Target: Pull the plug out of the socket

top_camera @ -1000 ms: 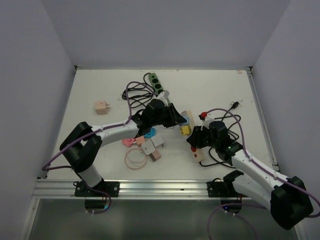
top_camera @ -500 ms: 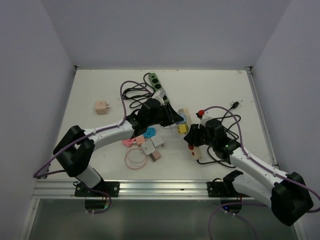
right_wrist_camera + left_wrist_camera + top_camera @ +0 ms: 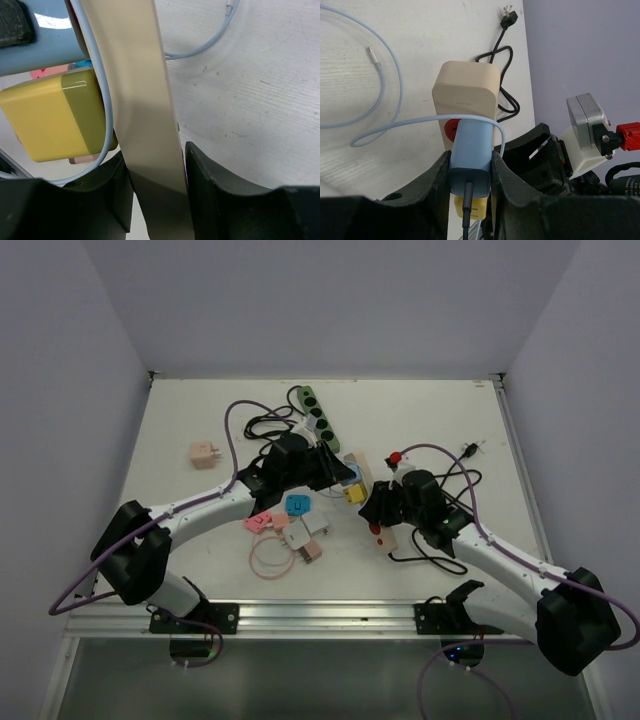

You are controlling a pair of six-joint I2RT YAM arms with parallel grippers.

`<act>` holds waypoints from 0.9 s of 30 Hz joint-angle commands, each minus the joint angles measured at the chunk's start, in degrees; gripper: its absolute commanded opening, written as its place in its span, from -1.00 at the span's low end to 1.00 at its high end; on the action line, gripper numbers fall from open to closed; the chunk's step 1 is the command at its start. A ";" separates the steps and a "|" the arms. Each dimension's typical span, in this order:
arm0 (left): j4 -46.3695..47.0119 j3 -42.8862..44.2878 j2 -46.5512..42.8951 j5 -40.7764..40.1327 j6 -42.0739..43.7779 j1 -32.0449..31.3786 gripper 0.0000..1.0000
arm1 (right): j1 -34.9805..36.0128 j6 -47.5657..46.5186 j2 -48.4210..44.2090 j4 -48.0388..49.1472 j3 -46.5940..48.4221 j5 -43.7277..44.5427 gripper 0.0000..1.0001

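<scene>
Blue rectangular plastic plug (image 3: 471, 150) sits btwn the fingers of your left end effector (image 3: 468, 167), which is clenched on its two long sides. The black fingers (image 3: 439, 175) press flush against it. The plug's front end meets the red round socket face (image 3: 451, 131) on the beige rounded plastic power strip (image 3: 466, 90), so it's not yet off. A dark lead runs out of the plug's rear. A thin pale blue cable (image 3: 435, 117) loops over its top and out across the white surface (image 3: 410, 30). A yellow blocky plug (image 3: 470, 209) sits right beside the blue one on the same strip, partly hidden.

Your right end effector (image 3: 155, 180) is clamped on the beige strip. In the right wrist view the strip's side fills the gap, w/ both fingers touching it.

From the top view, both end effectors meet at mid-surface on that strip. The strip is held up off the surface. A green multi-socket strip (image 3: 318, 415) lies behind the left arm. A pink cube adapter (image 3: 204, 454) sits well apart to the left. A cluster of small coloured adapters (image 3: 295, 522) lies near the left arm's forearm.
</scene>
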 commanded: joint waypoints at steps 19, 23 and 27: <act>-11.83 10.02 -9.56 -12.49 -0.68 -0.87 -1.00 | -6.41 8.61 18.19 -9.81 14.73 30.72 -1.00; -10.43 6.77 -12.29 -13.28 -2.43 -0.87 -1.00 | -7.38 9.22 21.54 -10.24 18.77 32.21 -1.00; -11.56 5.71 -14.66 -13.54 -2.52 -0.70 -1.00 | -8.52 7.73 24.96 -10.78 23.78 34.32 -1.00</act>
